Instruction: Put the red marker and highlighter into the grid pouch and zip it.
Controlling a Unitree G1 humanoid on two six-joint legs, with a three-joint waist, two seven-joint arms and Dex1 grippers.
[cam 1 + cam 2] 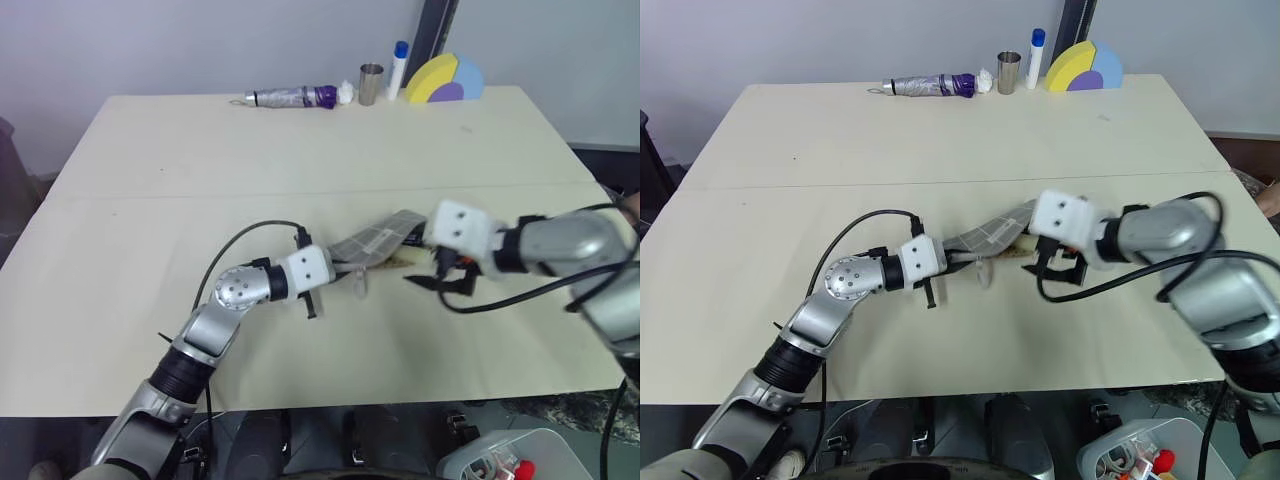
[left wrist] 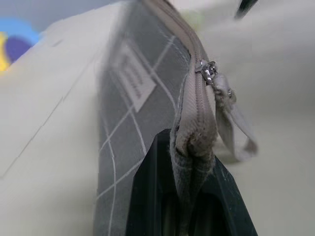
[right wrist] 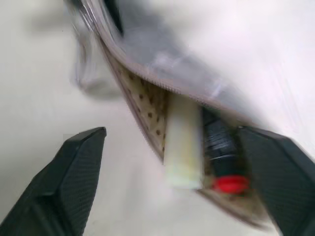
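Observation:
The grid pouch [image 1: 378, 240] is held up tilted over mid-table, grey with white lines and a white label [image 2: 132, 78]. My left gripper [image 1: 335, 270] is shut on the pouch's near end, pinching the zipper seam [image 2: 189, 147]. The zipper pull [image 2: 209, 73] with its cord [image 2: 236, 130] sits close to that end. At the other end the mouth gapes, and inside lie the highlighter [image 3: 183, 142] and the red marker [image 3: 224, 164], red cap outward. My right gripper [image 1: 440, 282] hovers at that mouth, open, its fingers [image 3: 74, 172] wide on either side and touching nothing.
Along the table's far edge stand a foil-wrapped bottle with a purple end [image 1: 290, 97], a metal cup [image 1: 371, 84], a white tube with a blue cap [image 1: 398, 68] and a yellow, blue and purple arch block [image 1: 445, 80]. A bin [image 1: 500, 460] sits below the near right corner.

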